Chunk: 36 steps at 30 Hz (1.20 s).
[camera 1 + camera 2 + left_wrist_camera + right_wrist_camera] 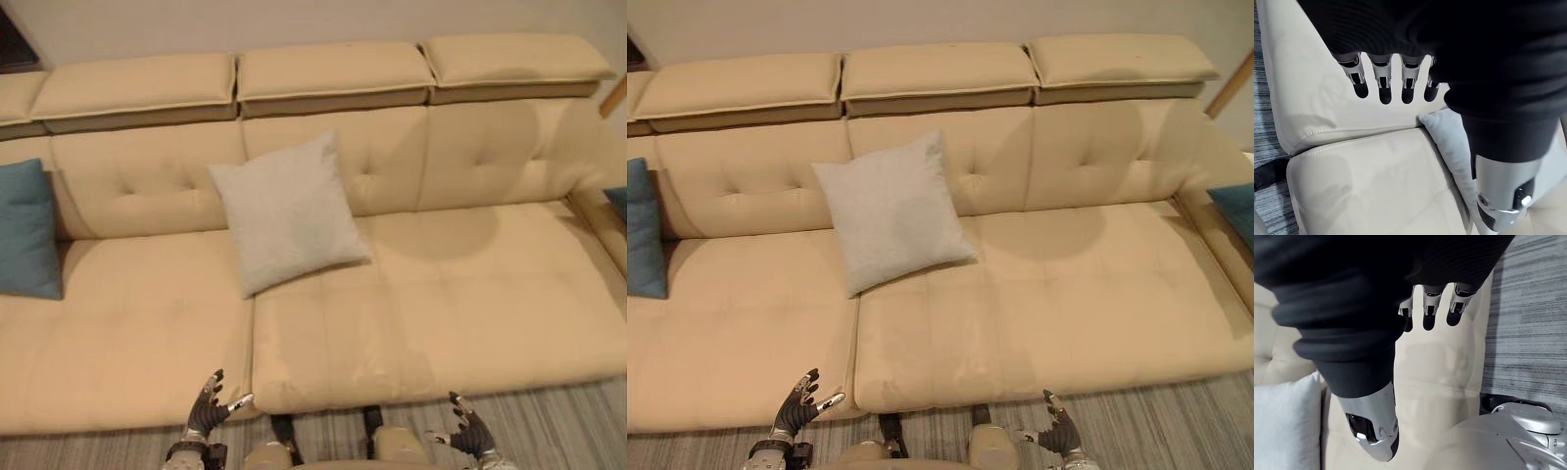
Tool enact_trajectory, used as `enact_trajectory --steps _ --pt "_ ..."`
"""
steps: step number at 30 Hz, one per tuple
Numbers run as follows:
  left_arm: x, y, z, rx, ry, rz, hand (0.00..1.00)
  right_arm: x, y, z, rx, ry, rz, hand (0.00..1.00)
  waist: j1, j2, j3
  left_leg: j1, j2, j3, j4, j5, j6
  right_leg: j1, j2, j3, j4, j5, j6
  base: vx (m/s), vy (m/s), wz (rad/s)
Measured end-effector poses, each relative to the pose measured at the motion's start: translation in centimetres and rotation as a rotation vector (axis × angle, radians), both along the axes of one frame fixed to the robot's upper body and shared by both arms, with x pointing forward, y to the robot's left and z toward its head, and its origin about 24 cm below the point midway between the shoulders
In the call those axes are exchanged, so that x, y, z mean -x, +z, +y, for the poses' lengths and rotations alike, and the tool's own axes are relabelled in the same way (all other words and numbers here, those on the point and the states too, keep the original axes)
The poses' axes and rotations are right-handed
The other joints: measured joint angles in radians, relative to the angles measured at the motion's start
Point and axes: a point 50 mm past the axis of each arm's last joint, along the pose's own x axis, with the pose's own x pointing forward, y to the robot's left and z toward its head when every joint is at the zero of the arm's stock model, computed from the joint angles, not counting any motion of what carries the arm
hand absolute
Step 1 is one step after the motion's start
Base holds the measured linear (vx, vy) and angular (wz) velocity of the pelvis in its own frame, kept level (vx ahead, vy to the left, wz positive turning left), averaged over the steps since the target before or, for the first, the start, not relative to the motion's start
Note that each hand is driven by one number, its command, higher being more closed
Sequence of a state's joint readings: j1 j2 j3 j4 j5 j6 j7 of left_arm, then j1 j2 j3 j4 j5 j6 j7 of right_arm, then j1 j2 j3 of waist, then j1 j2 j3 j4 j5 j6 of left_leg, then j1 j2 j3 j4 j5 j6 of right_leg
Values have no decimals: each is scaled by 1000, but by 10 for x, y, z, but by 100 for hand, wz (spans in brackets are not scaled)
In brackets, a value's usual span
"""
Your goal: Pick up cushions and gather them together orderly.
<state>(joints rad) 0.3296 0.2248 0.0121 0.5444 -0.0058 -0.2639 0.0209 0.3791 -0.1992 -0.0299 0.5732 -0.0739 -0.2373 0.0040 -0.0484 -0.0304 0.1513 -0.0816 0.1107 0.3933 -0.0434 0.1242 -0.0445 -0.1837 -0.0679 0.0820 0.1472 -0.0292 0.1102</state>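
A pale grey cushion (287, 211) leans against the backrest in the middle of a long cream sofa (441, 294). It also shows as a grey corner (1449, 139) past the left hand and as a grey patch (1283, 426) past the right hand. A teal cushion (26, 230) stands at the sofa's far left end. Another teal cushion (1236, 211) peeks in at the far right arm. My left hand (208, 409) hovers open near the front edge of the seat, holding nothing. My right hand (470, 429) hangs open over the floor, also holding nothing.
Grey striped carpet (549, 421) runs along the front of the sofa. Four raised headrests (333, 70) top the backrest. A wooden pole (613, 96) leans at the far right.
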Motion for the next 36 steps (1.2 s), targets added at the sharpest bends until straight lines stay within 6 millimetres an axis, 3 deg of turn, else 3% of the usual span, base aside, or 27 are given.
enact_trajectory --steps 1,2,3,4,6,8,9,10,11,12,13,14,15,17,19,21,23,26,30,33,35,36 --pt "-3 3 0 -1 -2 -19 0 0 -1 2 -10 -7 -1 0 3 0 -1 -23 18 5 27 -4 10 -6 0 -14 -16 -2 -1 -78 -57 -38" --pt "-8 7 -3 5 0 -43 0 -1 -1 4 -18 -14 -1 0 11 15 1 -45 61 6 46 -12 26 -22 -1 -66 43 -24 -33 -61 -95 -22" --pt "-10 8 -2 7 11 -52 0 -3 -1 8 -38 -25 -10 0 10 10 4 -64 86 -6 87 -20 28 -66 -11 -99 273 -55 -74 -56 -160 -4" --pt "-10 8 -1 5 16 -48 0 -1 -2 10 -49 -34 -8 0 8 7 8 -66 90 -17 104 -26 25 -64 -26 -104 393 -74 -75 -58 -155 18" --pt "-10 9 1 2 26 -50 0 -1 -3 17 -67 -16 -4 0 10 -34 -6 -84 92 -50 153 -30 16 -28 -70 -77 649 -138 -37 -115 -221 37" --pt "-11 10 1 6 39 -56 0 -6 -2 16 -62 -11 -14 0 16 -56 -11 -111 93 -66 177 -16 -3 -7 -63 -59 621 -177 8 -171 -247 19" --pt "-12 7 -9 40 54 -55 0 -12 1 9 -38 -14 -30 0 37 -35 -18 -135 122 -70 163 -11 -16 4 -29 -76 537 -208 10 -195 -225 -25" --pt "-13 7 -16 64 57 -64 0 -18 5 5 -18 -15 -55 0 62 -13 -19 -159 141 -72 152 -7 -18 24 -4 -88 441 -254 -4 -267 -266 -46" --pt "-13 7 -18 72 61 -68 0 -25 7 3 -8 -6 -71 0 73 -10 -19 -186 150 -74 145 19 -36 22 3 -97 381 -297 -26 -313 -286 -32" --pt "-14 2 -23 88 61 -44 0 -37 10 -1 7 -1 -91 0 62 22 4 -214 164 -103 138 23 -44 22 27 -116 348 -312 -57 -296 -216 -5" --pt "-15 2 -25 93 56 -44 0 -39 11 -4 15 -6 -93 0 54 39 13 -212 169 -117 116 7 -65 21 37 -133 340 -299 -70 -300 -119 22" --pt "-17 3 -25 94 54 -50 0 -37 10 -6 16 -14 -88 0 46 35 21 -213 170 -126 107 -24 -91 18 31 -141 329 -288 -81 -280 -47 28" --pt "-21 5 -25 96 56 -66 0 -36 10 -8 14 -35 -87 0 40 28 26 -227 166 -135 178 -38 -88 18 20 -155 315 -270 -100 -259 -45 20" --pt "-21 5 -26 100 51 -65 0 -36 11 -12 18 -48 -91 0 35 28 26 -234 149 -146 334 -58 -65 21 7 -156 293 -249 -104 -175 -56 5" --pt "-22 6 -26 99 51 -77 0 -37 12 -13 19 -58 -95 0 36 32 26 -197 120 -179 482 -187 -58 18 11 -133 259 -209 -94 -100 10 -18" --pt "-21 6 -25 106 57 -75 0 -38 12 -11 12 -57 -97 0 40 47 27 -150 94 -256 456 -269 -71 0 30 -105 247 -182 -81 -80 115 -44" --pt "-20 6 -25 105 57 -72 0 -37 10 -7 -1 -62 -92 0 39 38 31 -118 84 -265 412 -293 -72 0 31 -79 245 -172 -66 -84 117 -41" --pt "-21 6 -26 106 52 -75 0 -33 9 -2 -19 -68 -90 0 36 25 22 -102 73 -223 391 -297 -63 8 15 -48 187 -137 -36 -105 120 -29" --pt "-28 9 -28 109 39 -92 0 -31 8 1 -27 -74 -89 0 34 33 19 -100 66 -165 388 -306 -53 1 15 14 126 -88 -22 -71 115 -41" --pt "-30 14 -27 104 40 -117 0 -46 21 9 -49 -69 -175 0 36 34 19 -94 93 -58 422 -333 -38 -38 50 124 102 -36 -7 -15 101 -121" --pt "-36 21 -28 103 38 -153 0 -58 30 14 -73 -77 -237 0 34 34 19 -75 139 52 452 -353 -32 -78 70 119 93 7 -27 -17 46 -169" --pt "-38 22 -29 108 36 -160 0 -64 32 14 -77 -82 -255 0 32 34 20 -48 161 117 453 -362 -29 -95 46 26 98 2 -86 -3 39 -160"
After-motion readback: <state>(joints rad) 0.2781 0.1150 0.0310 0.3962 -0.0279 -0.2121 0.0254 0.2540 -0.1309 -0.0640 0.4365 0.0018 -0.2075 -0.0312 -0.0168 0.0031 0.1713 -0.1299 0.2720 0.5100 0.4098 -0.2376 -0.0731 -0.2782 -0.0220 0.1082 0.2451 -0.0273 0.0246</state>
